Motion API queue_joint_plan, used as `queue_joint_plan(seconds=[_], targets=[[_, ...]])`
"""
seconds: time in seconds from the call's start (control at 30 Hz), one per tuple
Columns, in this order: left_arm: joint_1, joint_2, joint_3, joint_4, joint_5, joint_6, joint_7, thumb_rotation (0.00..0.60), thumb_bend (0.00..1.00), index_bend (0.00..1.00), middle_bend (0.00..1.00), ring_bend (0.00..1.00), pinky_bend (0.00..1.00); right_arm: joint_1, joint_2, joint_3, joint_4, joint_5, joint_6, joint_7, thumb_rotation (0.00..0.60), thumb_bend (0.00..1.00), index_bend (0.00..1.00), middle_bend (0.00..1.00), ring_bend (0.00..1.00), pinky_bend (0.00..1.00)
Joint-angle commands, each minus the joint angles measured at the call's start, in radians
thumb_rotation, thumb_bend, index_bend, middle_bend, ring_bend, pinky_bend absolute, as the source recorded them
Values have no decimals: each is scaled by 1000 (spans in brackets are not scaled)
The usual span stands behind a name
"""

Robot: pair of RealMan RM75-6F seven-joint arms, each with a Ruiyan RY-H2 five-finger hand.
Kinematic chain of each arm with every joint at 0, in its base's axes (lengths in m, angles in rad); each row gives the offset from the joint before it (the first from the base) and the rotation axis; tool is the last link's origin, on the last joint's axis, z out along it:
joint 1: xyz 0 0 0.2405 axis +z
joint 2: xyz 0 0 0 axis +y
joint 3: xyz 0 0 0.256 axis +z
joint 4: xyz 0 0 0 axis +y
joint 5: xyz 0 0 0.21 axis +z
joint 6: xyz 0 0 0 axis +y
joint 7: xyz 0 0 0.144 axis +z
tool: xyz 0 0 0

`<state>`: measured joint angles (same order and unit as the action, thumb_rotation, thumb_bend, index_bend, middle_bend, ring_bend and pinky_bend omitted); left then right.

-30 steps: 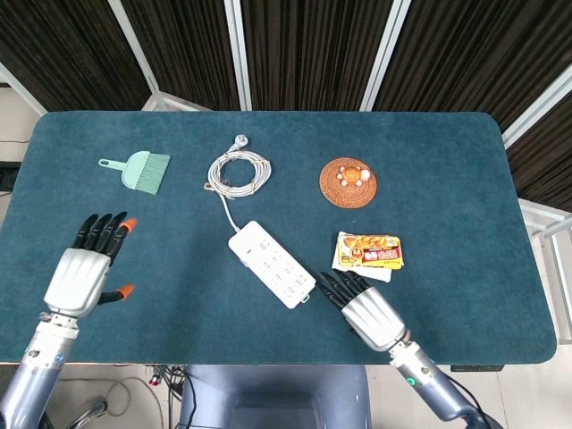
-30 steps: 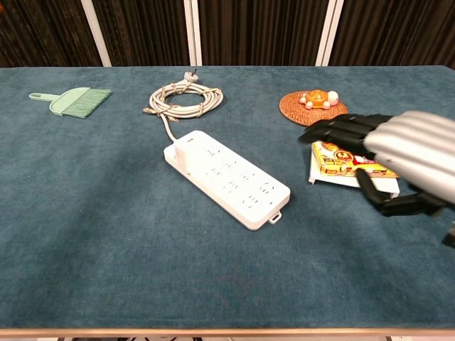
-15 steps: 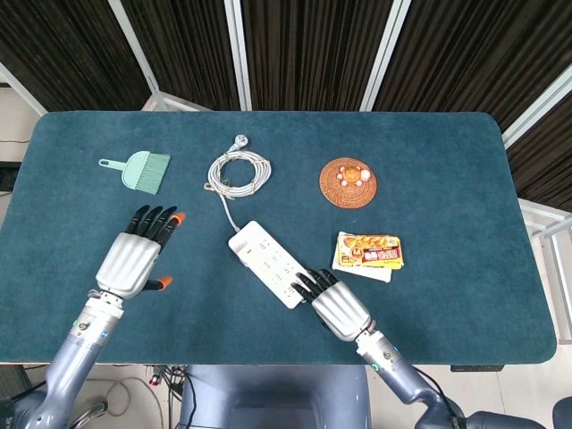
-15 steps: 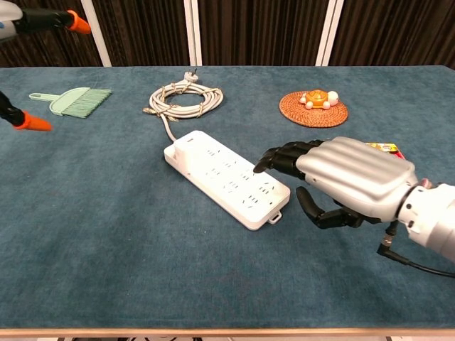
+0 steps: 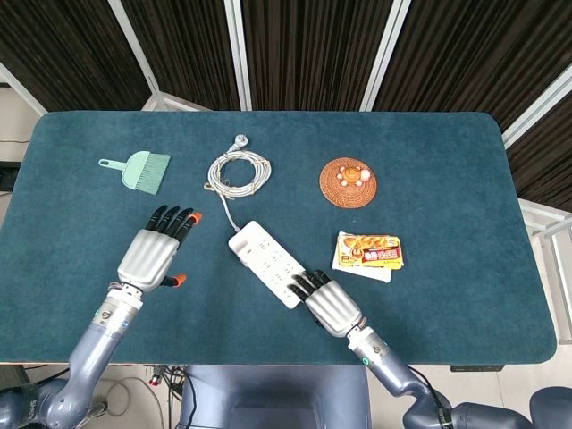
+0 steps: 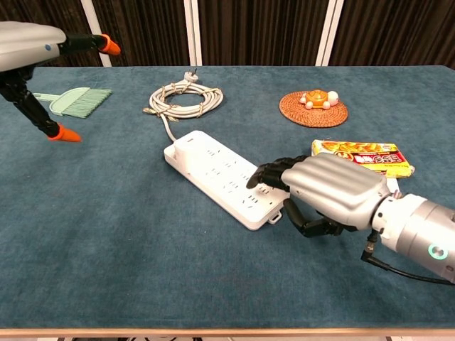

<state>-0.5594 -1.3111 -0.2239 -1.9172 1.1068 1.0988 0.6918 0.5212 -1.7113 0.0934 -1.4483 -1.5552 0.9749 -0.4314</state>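
Two hands of mine hover over the teal table (image 5: 447,152), dark curtains behind it. Bare cloth lies between its near edge and the power strip (image 6: 213,170). My right hand (image 5: 326,301), fingers half closed, touches the strip's near end. Left of the strip, my left hand (image 5: 154,255) hangs spread, holding nothing.

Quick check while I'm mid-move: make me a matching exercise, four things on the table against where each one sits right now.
Things:
1. power strip
2. green brush
3. snack packet
4. woven coaster

Places:
A. far left of the table, beyond the left hand
B. under a small turtle figure
C. at the fingertips of the right hand
D. to the right of the power strip, nearer than the coaster

Pairs: 1-C, 2-A, 3-D, 4-B
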Motion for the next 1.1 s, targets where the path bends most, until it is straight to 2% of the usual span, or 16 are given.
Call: queue_joint_plan(seconds=[0.03, 0.43, 0.83, 1.1], targets=[[-15, -20, 7, 12, -15, -4, 9, 600, 0, 31, 45, 0, 0, 6, -16, -14, 25, -1, -3, 9, 600, 887, 196, 177, 163, 218], [-43, -52, 25, 33, -41, 14, 24, 600, 0, 40, 53, 0, 0, 23, -53, -26, 65, 2, 6, 28, 600, 886, 235, 215, 196, 218], [-129, -151, -4, 94, -134, 22, 114, 600, 34, 120, 155, 36, 52, 26, -62, -43, 90, 15, 11, 50, 600, 887, 237, 215, 196, 218], [-223, -187, -19, 159, -210, -61, 170, 600, 38, 171, 193, 41, 72, 27, -50, -49, 86, 21, 19, 62, 600, 886, 239, 215, 196, 218]])
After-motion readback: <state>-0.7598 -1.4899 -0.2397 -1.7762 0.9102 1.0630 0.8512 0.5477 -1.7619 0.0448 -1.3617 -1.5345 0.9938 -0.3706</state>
